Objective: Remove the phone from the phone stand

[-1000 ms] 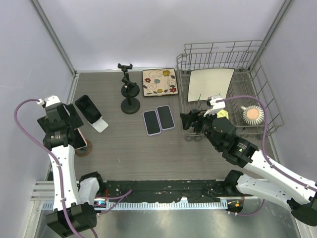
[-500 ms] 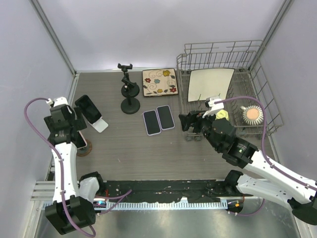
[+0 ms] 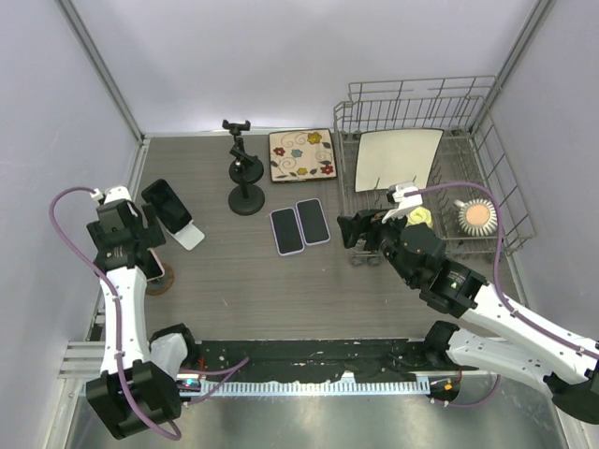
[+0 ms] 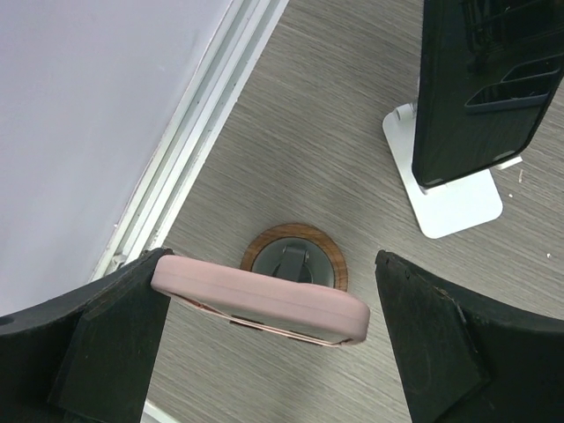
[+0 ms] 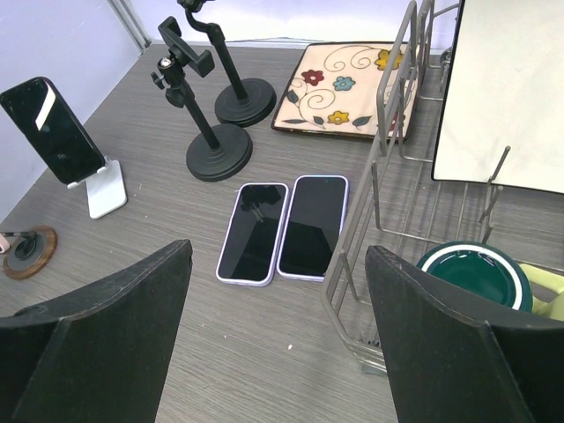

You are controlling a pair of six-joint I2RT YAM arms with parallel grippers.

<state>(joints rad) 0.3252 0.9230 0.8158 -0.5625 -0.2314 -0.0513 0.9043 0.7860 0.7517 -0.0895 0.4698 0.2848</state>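
Overhead, the left arm point(image 3: 126, 299) is hiding most of the pink phone point(image 3: 161, 269) on its round stand point(image 3: 157, 285), beside the pale wall point(image 3: 56, 140) of the grey table point(image 3: 243, 281). In the left wrist view, the left gripper point(image 4: 269, 264) is gaping around that phone. In the right wrist view, the right gripper point(image 5: 278, 251) is hanging released, its fingers point(image 5: 97, 335) cropped by the frame.

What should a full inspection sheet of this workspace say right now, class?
Surface: grey wood-grain table.
Job's things: pink phone on round stand, not yet removed.
Clutter: black phone on white stand, two flat phones, tripod stands, floral tile, dish rack.
End effectors: left end effector open around pink phone; right end effector open, empty.
Cables: purple cable on each arm.
Surroundings: pale walls.
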